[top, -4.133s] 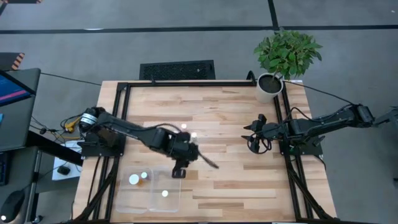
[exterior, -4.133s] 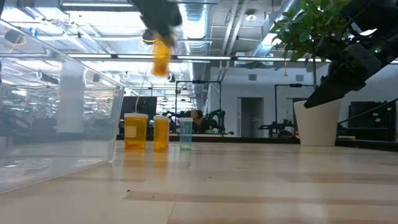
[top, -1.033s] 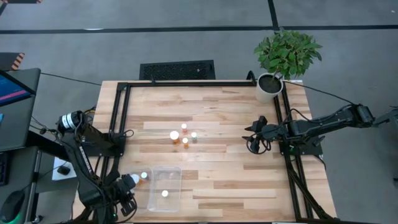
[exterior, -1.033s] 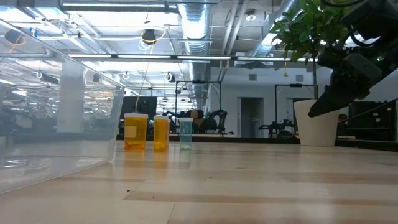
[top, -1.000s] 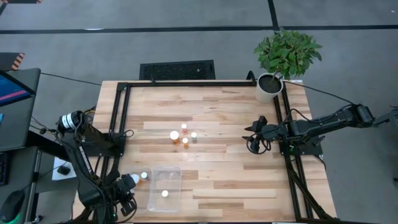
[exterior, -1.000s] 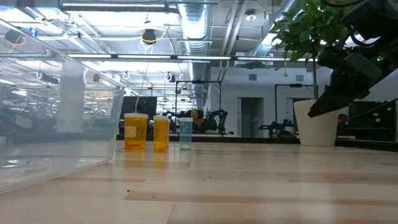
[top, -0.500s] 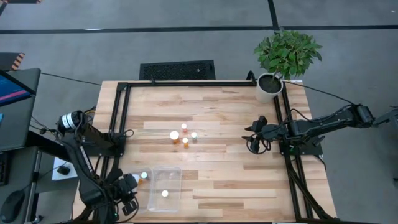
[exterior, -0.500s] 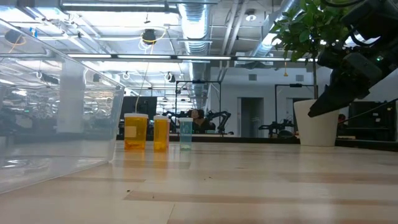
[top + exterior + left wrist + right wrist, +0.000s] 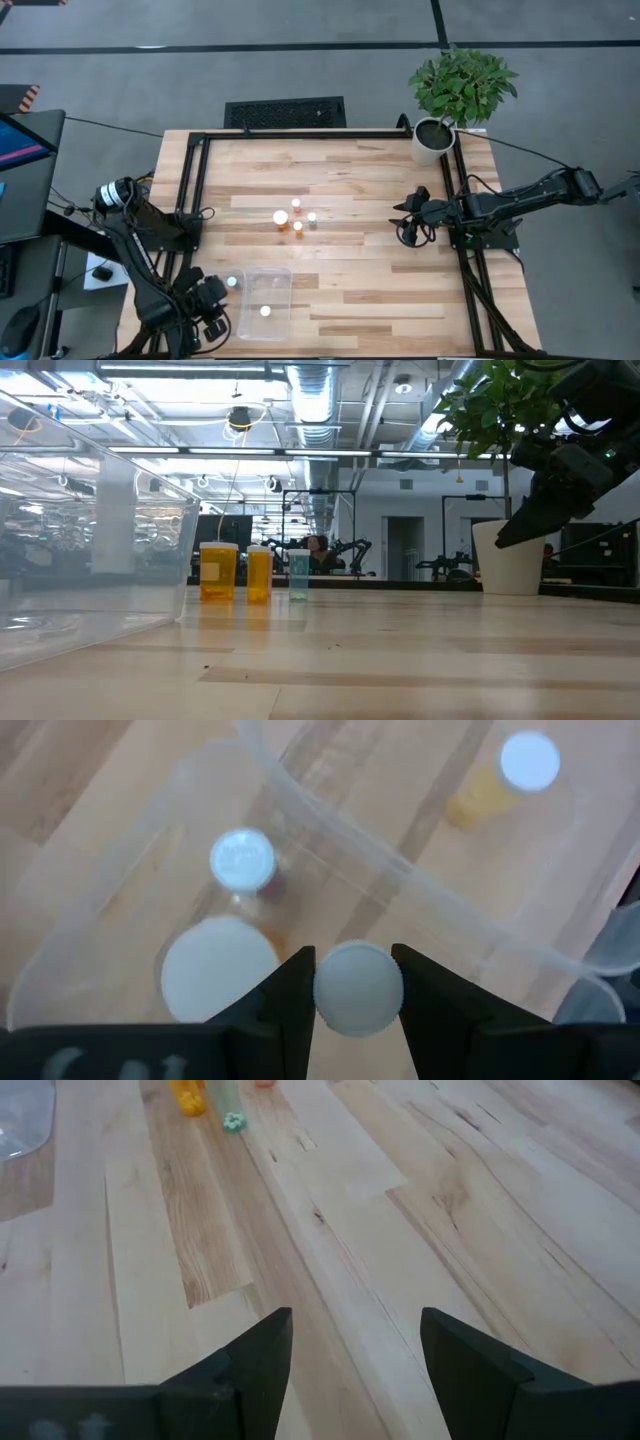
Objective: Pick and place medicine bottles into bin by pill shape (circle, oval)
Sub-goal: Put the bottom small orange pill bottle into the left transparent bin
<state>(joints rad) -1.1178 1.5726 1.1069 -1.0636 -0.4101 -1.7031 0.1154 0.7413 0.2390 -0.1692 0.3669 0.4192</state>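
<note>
The left gripper (image 9: 358, 988) has its two dark fingers (image 9: 290, 995) drawn close together, pinching the round white cap of a small medicine bottle (image 9: 358, 990) between them. It hangs over the clear, shallow, two-compartment plastic bin (image 9: 262, 301), at the bin's outer compartment near the table's front left corner. Directly beneath the jaws, inside that compartment, stand a larger white-capped bottle (image 9: 219, 968) and, just beyond it, a smaller white-capped bottle (image 9: 242, 859) with an amber body. Across the bin's dividing wall, in the other compartment, stands another white-capped amber bottle (image 9: 528, 763).

Farther out toward the middle of the light wooden table (image 9: 360, 190), a cluster of four small bottles (image 9: 296, 217) remains standing close together; from table height they show as two orange bottles (image 9: 219, 571) and a pale blue-green one (image 9: 298, 574).

The right gripper (image 9: 355, 1345) hovers well apart over bare planks near the table's right side, its dark fingers (image 9: 260, 1360) spread wide and holding nothing. Behind it, at the far right corner, sits a green potted plant in a white pot (image 9: 437, 133).
</note>
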